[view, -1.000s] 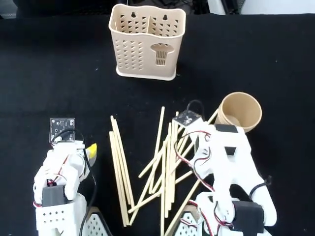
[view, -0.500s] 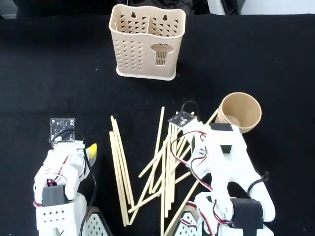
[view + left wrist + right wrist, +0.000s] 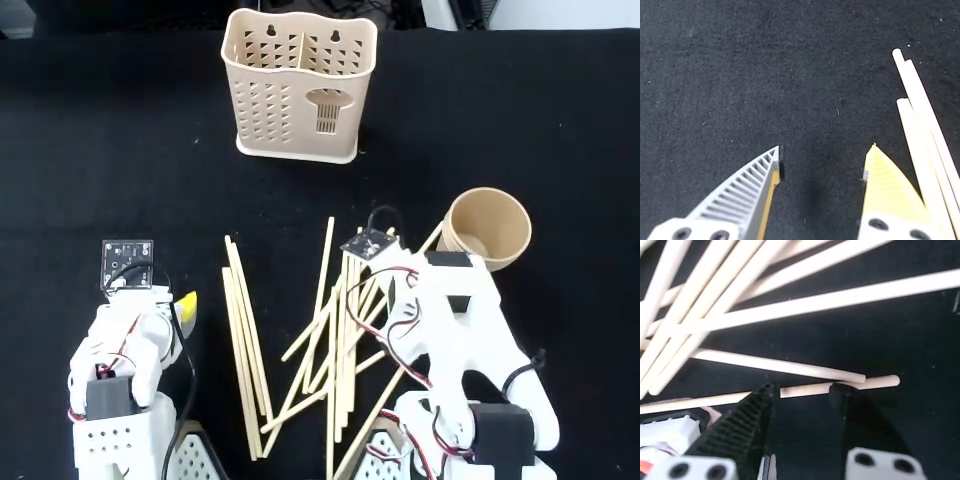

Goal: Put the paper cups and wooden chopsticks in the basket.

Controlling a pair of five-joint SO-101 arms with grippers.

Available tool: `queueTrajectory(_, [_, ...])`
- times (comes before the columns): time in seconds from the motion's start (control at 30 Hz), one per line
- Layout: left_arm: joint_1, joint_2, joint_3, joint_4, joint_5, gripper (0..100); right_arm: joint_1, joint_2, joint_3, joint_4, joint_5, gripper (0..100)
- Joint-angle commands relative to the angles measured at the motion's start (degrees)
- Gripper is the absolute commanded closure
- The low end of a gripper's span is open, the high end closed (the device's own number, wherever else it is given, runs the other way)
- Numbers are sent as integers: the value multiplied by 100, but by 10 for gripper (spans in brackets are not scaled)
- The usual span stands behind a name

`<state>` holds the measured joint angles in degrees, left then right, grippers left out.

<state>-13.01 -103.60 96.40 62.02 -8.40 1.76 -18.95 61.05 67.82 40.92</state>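
- The basket [image 3: 298,90] stands upright at the far side of the black table [image 3: 100,150], about in the middle.
- One paper cup [image 3: 487,228] is on the right side, well nearer than the basket, with its open mouth turned up toward the high camera.
- The wooden chopsticks [image 3: 300,340] lie scattered and crossed on the table between the two arms, left of the cup.
- The left arm [image 3: 125,350] is at the near left. The left gripper [image 3: 822,162] is released, its jaws wide apart over bare cloth, just left of the outer chopsticks [image 3: 922,120].
- The right arm [image 3: 450,320] is over the right part of the pile, beside the cup. The right gripper [image 3: 802,388] is also released and grasps nothing; one chopstick [image 3: 875,382] lies across at its fingertips [image 3: 757,407].
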Motion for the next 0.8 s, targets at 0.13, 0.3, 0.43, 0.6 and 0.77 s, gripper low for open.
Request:
queueTrajectory(0.13, [84,-44,92,-18,-9,725,-387,110,84,-273,-35,773])
queueTrajectory(0.3, [84,-44,92,-26,-9,725,-897,110,171,-325,-35,851])
queueTrajectory(0.43, [84,-44,92,-26,-9,725,-1064,66,163,-299,-35,940])
queueTrajectory(0.6, [84,-44,92,-26,-9,725,-1055,57,-40,-281,-35,962])
queueTrajectory(0.77, [84,-44,92,-26,-9,725,-1073,57,-356,-18,-308,962])
